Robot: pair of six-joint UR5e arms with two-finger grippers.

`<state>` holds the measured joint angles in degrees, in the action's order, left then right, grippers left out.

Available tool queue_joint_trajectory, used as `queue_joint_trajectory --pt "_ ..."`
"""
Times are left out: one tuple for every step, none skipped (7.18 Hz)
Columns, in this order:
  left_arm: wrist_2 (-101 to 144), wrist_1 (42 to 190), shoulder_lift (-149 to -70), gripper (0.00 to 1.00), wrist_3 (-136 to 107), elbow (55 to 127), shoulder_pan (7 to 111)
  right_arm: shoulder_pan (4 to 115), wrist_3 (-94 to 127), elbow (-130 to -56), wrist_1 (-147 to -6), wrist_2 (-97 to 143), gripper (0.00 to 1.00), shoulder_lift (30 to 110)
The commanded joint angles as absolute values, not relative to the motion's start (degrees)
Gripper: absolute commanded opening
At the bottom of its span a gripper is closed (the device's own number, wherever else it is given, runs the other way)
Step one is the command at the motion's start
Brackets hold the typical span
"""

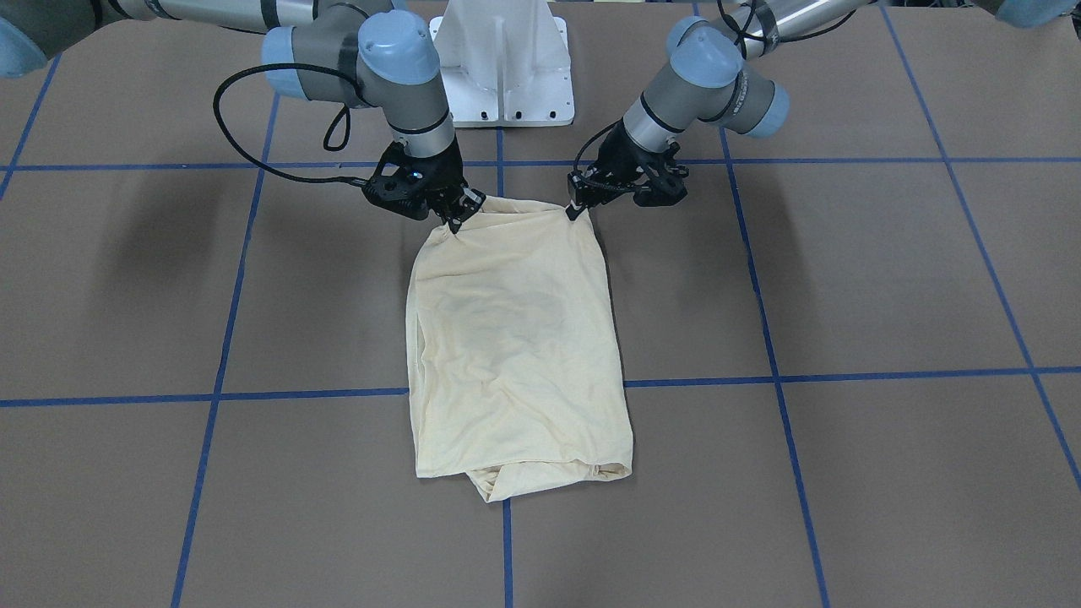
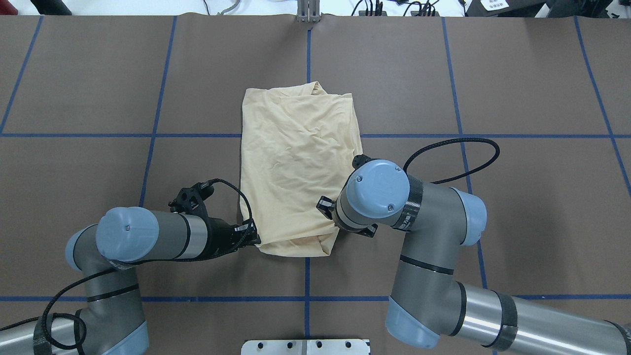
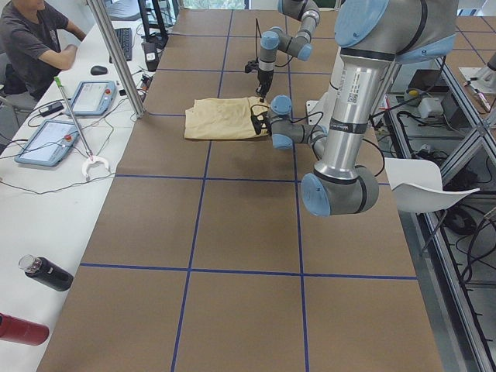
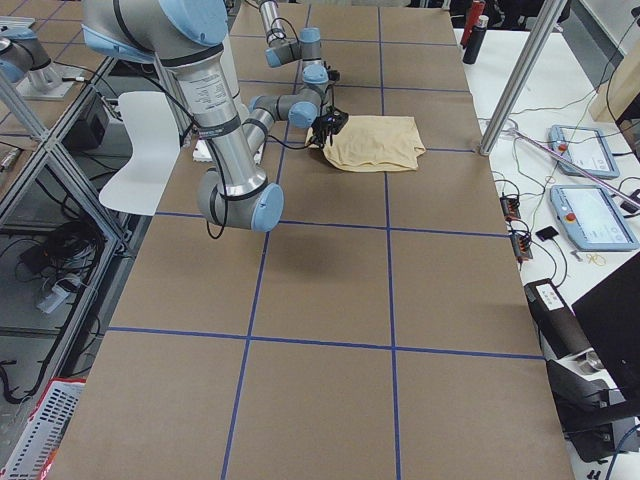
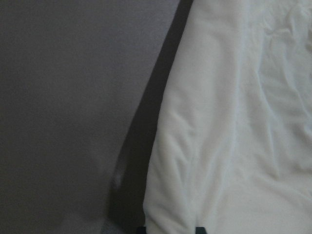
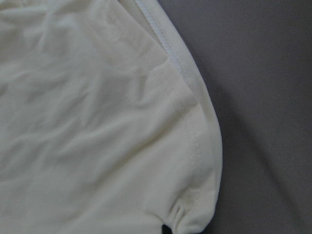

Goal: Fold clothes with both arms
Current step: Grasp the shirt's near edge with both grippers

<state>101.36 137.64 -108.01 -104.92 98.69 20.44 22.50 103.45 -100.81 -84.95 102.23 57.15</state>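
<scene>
The pale cream-yellow T-shirt (image 1: 515, 338) lies folded into a long rectangle on the brown table, its print and neck label hidden. It also shows in the overhead view (image 2: 296, 162). My left gripper (image 1: 578, 209) pinches the shirt's near-robot corner on my left side; in the overhead view (image 2: 254, 240) it sits at the lower left corner. My right gripper (image 1: 460, 218) pinches the other near-robot corner; overhead, its wrist (image 2: 377, 190) hides it. Both wrist views show cloth between the fingertips, in the left wrist view (image 5: 234, 122) and in the right wrist view (image 6: 97, 122).
The white pedestal base (image 1: 505, 67) stands just behind the shirt's near-robot edge. Blue tape lines (image 1: 777, 371) grid the table. In the exterior left view a person (image 3: 31, 46), tablets (image 3: 46, 143) and bottles (image 3: 46, 273) sit on a side bench.
</scene>
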Motion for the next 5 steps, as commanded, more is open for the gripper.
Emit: queue_joint_trajectory --pt "101.7 137.5 -107.3 0.0 -104.8 100.6 20.4 22.6 103.4 -100.9 -84.6 102.3 0.0 57.6" --pt "101.7 137.4 -107.5 0.0 -104.7 100.8 20.3 22.2 103.4 -101.4 -84.5 102.3 0.0 58.4" --pt "101.7 137.4 -107.3 0.0 -104.6 101.9 19.2 20.9 103.4 -103.3 -84.6 102.1 0.0 59.4" --pt "101.7 137.2 -107.1 0.0 -104.5 102.8 18.1 19.0 103.5 -106.0 -85.0 102.0 0.0 61.2" --pt "101.6 135.7 -106.4 0.0 -104.5 104.1 16.6 17.0 103.8 -109.1 -85.1 102.0 0.0 63.6"
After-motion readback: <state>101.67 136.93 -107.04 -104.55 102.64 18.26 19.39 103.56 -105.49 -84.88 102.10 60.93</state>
